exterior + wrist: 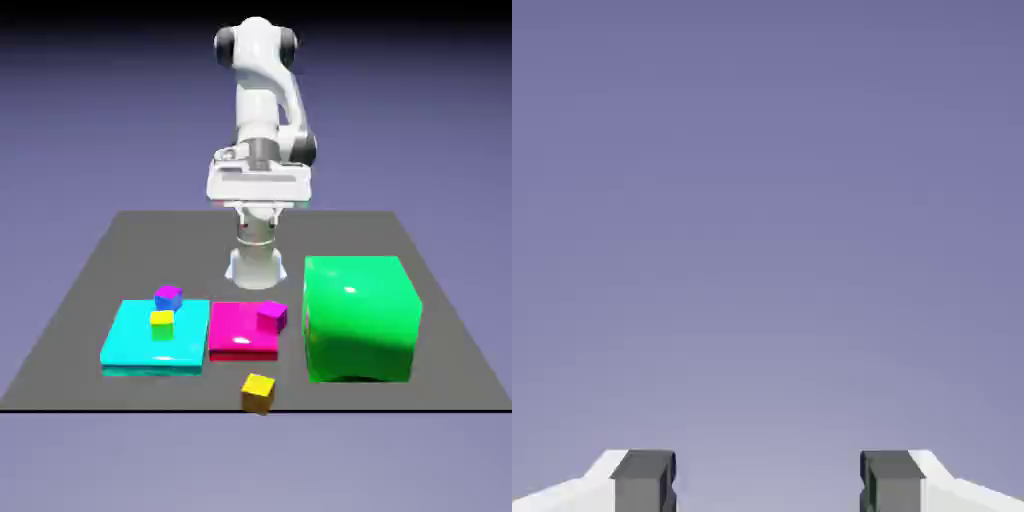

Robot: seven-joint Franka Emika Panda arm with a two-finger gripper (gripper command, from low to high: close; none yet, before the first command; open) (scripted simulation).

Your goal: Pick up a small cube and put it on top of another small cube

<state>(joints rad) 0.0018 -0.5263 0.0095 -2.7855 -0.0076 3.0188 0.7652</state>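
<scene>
1. White Franka Panda arm point(258, 110), standing near the far edge of the dark grey table point(150, 260); its two-finger gripper point(768, 482) is spread, with nothing between the fingertips.
2. Huge green cube point(360, 320), toward the table's right edge in the exterior view.
3. Flat cyan slab point(130, 335), toward the left edge; a yellow-topped green cube point(162, 325) is on it, and a purple-topped blue cube point(168, 297) is at its far edge.
4. Flat deep-pink slab point(240, 335), just beside the cyan one; a magenta cube point(272, 317) is at its right edge.
5. Yellow-topped orange-brown cube point(258, 394), at the table's near edge.
</scene>
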